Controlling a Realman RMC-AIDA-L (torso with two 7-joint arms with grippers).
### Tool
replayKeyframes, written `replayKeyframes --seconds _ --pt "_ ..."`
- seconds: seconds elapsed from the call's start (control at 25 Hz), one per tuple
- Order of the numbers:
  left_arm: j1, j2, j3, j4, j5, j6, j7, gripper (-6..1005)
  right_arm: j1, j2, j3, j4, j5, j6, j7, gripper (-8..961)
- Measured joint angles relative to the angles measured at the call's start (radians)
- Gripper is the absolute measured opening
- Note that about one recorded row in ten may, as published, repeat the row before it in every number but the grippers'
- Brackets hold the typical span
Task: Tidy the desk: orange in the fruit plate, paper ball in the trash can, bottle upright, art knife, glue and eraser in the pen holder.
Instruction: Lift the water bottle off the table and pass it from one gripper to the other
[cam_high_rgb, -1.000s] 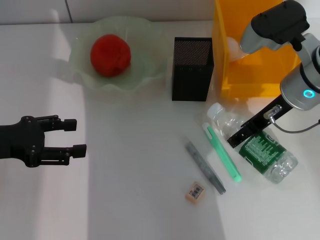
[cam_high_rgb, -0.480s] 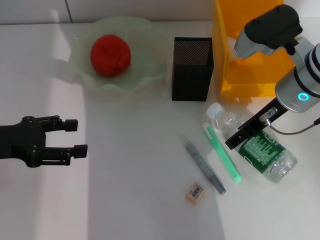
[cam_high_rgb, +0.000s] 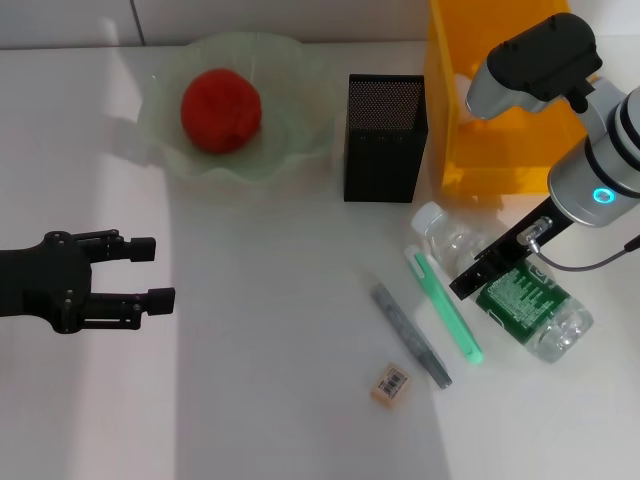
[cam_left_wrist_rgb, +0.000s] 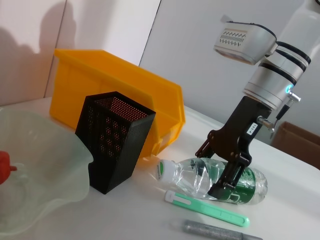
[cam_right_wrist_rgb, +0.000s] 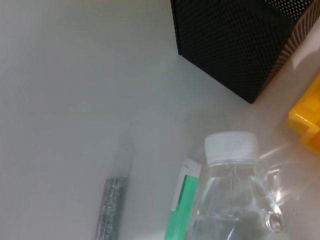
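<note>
Clear bottle (cam_high_rgb: 505, 285) flat on its side (white cap twd pen holder (cam_high_rgb: 384, 138)).

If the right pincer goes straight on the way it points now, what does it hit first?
Most likely the bottle, lying on its side on the desk. The right pincer points down at its middle, fingers straddling it, nothing between. Depth is unclear, so it may already touch.
</note>
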Motion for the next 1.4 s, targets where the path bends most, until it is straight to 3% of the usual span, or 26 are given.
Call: replayKeyframes --seconds 0.48,0.92,1.4 --pt "0.001 0.000 0.000 0.000 0.000 0.000 0.000 844 -0.021 -0.001 0.007 -0.031 0.009 -0.007 -0.006 797" --pt "-0.009 0.000 0.000 0.000 -0.006 0.004 -0.004 844 -0.245 0.000 0.083 -0.269 0.127 0.004 -0.151 795" --pt "-0.017 0.000 -0.003 0.000 -0.006 0.005 -0.006 844 -0.387 0.002 0.248 -0.263 0.373 0.030 -0.407 795"
